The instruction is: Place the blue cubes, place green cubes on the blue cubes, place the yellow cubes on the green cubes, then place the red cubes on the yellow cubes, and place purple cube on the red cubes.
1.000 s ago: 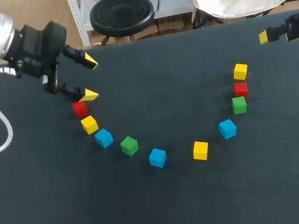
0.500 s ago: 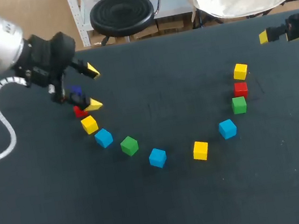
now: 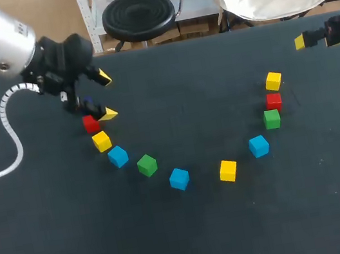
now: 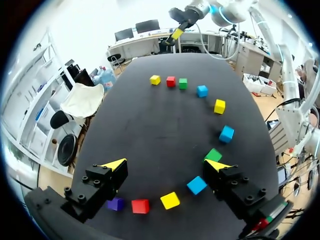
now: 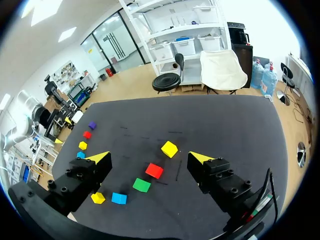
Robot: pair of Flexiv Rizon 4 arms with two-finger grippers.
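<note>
Cubes lie in a U-shaped arc on the black table (image 3: 195, 240). On the left side sit a purple cube (image 3: 88, 103), red cube (image 3: 91, 123), yellow cube (image 3: 101, 141), blue cube (image 3: 117, 156) and green cube (image 3: 147, 165). Further round come a blue cube (image 3: 179, 179), yellow (image 3: 228, 170), blue (image 3: 259, 146), green (image 3: 272, 119), red (image 3: 274, 101) and yellow (image 3: 273, 81). My left gripper (image 3: 106, 96) hangs open just right of the purple cube, which in its wrist view (image 4: 115, 203) lies under one finger. My right gripper (image 3: 317, 40) stands open at the far right edge, apart from every cube.
In the right wrist view the nearest cubes are the yellow cube (image 5: 169, 148), red cube (image 5: 154, 170) and green cube (image 5: 141, 185), ahead of the open right gripper (image 5: 149, 158). The left gripper (image 4: 165, 165) has the arc's left cubes beneath it.
My left arm has swung in from the left and its gripper has shifted slightly toward the front, staying open beside the purple cube. The right arm and the cubes have not moved.
</note>
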